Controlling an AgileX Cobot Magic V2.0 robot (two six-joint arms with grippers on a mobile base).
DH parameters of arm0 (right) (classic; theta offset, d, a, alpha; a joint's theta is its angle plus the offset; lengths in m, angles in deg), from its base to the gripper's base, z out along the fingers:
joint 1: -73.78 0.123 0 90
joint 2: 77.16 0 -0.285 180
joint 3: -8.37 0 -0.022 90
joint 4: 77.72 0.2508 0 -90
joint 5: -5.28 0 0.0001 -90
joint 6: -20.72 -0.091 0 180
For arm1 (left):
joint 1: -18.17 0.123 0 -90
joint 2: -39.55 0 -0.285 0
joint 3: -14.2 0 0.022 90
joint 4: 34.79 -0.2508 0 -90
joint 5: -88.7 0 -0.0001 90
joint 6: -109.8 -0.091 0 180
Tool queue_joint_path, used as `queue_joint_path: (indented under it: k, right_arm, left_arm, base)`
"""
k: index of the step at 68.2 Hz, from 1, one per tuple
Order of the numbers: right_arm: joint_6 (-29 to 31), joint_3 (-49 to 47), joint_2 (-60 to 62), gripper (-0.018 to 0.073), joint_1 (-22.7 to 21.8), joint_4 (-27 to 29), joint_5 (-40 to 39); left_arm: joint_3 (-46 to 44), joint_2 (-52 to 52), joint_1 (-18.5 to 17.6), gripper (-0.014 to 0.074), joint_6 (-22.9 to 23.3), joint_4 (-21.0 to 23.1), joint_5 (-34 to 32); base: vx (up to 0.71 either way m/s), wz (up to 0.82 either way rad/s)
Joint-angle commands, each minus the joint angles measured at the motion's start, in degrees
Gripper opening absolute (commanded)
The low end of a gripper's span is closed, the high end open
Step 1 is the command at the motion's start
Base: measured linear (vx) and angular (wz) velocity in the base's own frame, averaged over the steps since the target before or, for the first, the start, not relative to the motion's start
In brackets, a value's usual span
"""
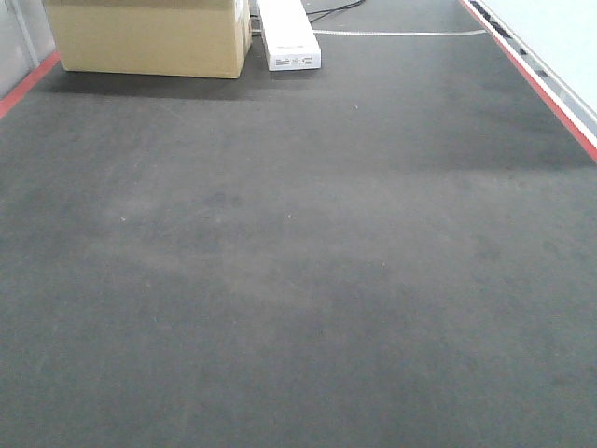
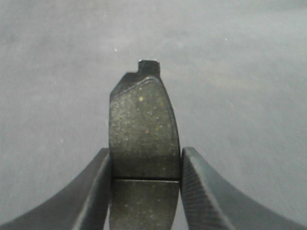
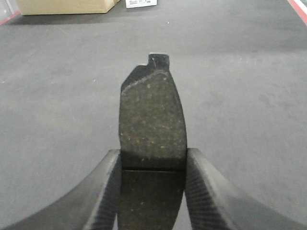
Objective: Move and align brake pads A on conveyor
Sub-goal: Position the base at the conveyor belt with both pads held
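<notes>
Status: left claw [image 2: 145, 158] clamped on a pad [image 2: 144, 120] at its mid groove; right claw [image 3: 152, 155] same w/ second pad [image 3: 152, 115]. Both sit over the belt [image 1: 298, 280], tab ends pointing out; not touching it. Front view shows no pads on it.
Risks: narrow edge grip on hard, flat, slightly curved pads, so they could pivot or slip on release and land skewed. Faces gritty, speckled dark grey. Belt is matte, felt-like, so prob little sliding for re-alignment.

Right gripper [image 3: 152, 158] clamped on one brake pad [image 3: 151, 115] at its cross groove, pad projecting forward past the fingertips, notched tab at far end, dark conveyor [image 3: 249, 120] beneath, cardboard box [image 3: 67, 5] far ahead-left of the hand, white box [image 3: 141, 3] beside it, red rail [image 3: 300, 7] far ahead-right.
</notes>
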Motion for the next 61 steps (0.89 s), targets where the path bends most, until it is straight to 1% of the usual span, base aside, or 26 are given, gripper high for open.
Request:
queue_joint_path:
  k: [1, 20, 61]
  right_arm:
    - [0.29, -1.68, -0.53, -0.0007, -0.43, -0.31, -5.44]
    - [0.29, -1.68, -0.53, -0.0007, -0.43, -0.31, -5.44]
    - [0.29, -1.68, -0.53, -0.0007, -0.43, -0.31, -5.44]
  left_arm:
    - [-1.61, 0.36, -0.07, -0.0006, 0.63, 0.35, -4.97]
    - [-1.61, 0.36, -0.07, -0.0006, 0.63, 0.35, -4.97]
    - [-1.61, 0.36, -0.07, -0.0006, 0.63, 0.35, -4.97]
  base:
    - [0.16, 0.03]
    - [0.09, 0.02]
    - [0.00, 0.00]
